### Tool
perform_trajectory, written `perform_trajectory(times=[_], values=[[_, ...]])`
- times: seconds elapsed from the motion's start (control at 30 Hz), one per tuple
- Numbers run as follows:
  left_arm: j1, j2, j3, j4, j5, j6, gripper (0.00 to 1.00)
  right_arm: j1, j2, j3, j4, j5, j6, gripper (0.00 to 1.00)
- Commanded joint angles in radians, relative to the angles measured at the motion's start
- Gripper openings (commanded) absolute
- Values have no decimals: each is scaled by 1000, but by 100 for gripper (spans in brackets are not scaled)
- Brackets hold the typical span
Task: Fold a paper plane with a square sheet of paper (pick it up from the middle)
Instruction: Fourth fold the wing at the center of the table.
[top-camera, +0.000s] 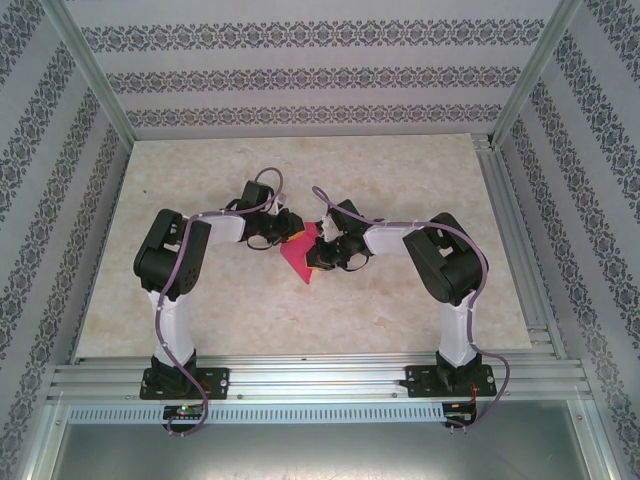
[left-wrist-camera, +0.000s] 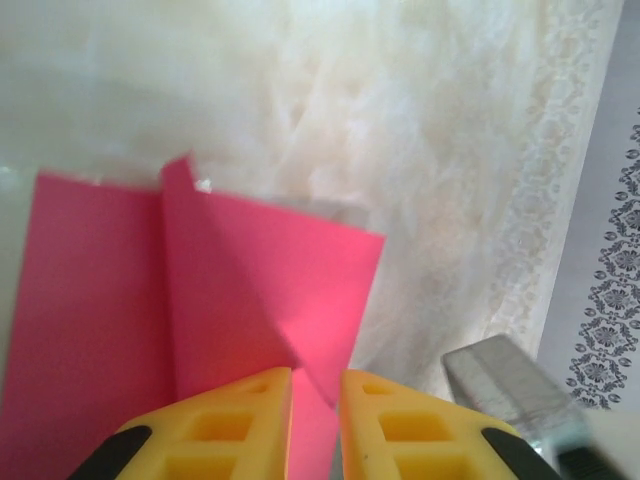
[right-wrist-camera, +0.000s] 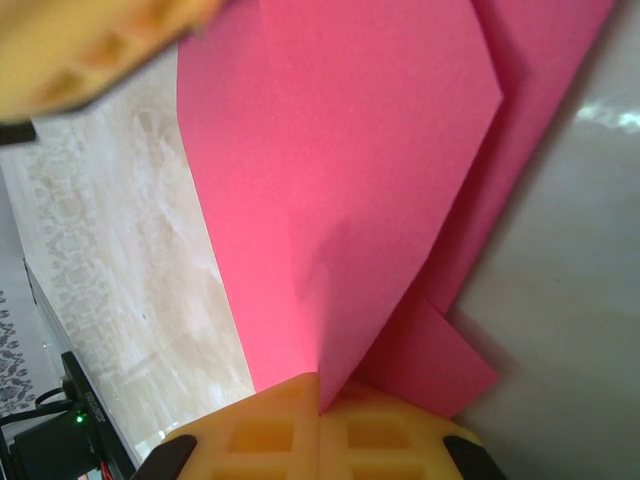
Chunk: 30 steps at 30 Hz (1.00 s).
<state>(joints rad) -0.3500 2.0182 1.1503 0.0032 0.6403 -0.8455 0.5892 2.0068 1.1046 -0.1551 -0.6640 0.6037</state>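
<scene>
The square sheet of paper (top-camera: 303, 258) is bright pink, creased with folded flaps, and lies mid-table between the two arms, tapering to a point toward the near edge. My right gripper (right-wrist-camera: 320, 395) is shut on a raised fold of the paper (right-wrist-camera: 340, 150), its yellow fingers pressed together. In the left wrist view my left gripper (left-wrist-camera: 316, 385) has its jaws narrowly apart, and an edge of the paper (left-wrist-camera: 230, 290) runs into the gap. From above, the left gripper (top-camera: 288, 232) and right gripper (top-camera: 324, 250) flank the sheet. The paper plane is not finished yet.
The pale marbled table (top-camera: 420, 190) is ringed by aluminium frame rails (top-camera: 300, 378) and patterned walls. Part of my right arm lies right of my left fingers. The left gripper's yellow finger (right-wrist-camera: 90, 40) sits at the far corner of the paper.
</scene>
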Motion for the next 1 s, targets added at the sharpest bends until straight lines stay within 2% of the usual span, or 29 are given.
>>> perform_trajectory(times=[0.0, 0.17, 0.43, 0.7, 0.97], values=[[13, 52, 63, -61, -24, 49, 22, 12, 17, 12, -38, 13, -16, 3], [16, 116, 88, -82, -37, 66, 21, 11, 20, 27, -47, 12, -17, 3], [43, 136, 94, -82, -42, 118, 22, 11, 20, 23, -59, 17, -22, 3], [71, 161, 203, -153, -36, 209, 23, 8, 23, 15, -52, 17, -15, 3], [95, 198, 223, -119, -8, 188, 25, 8, 24, 8, -52, 20, -11, 3]])
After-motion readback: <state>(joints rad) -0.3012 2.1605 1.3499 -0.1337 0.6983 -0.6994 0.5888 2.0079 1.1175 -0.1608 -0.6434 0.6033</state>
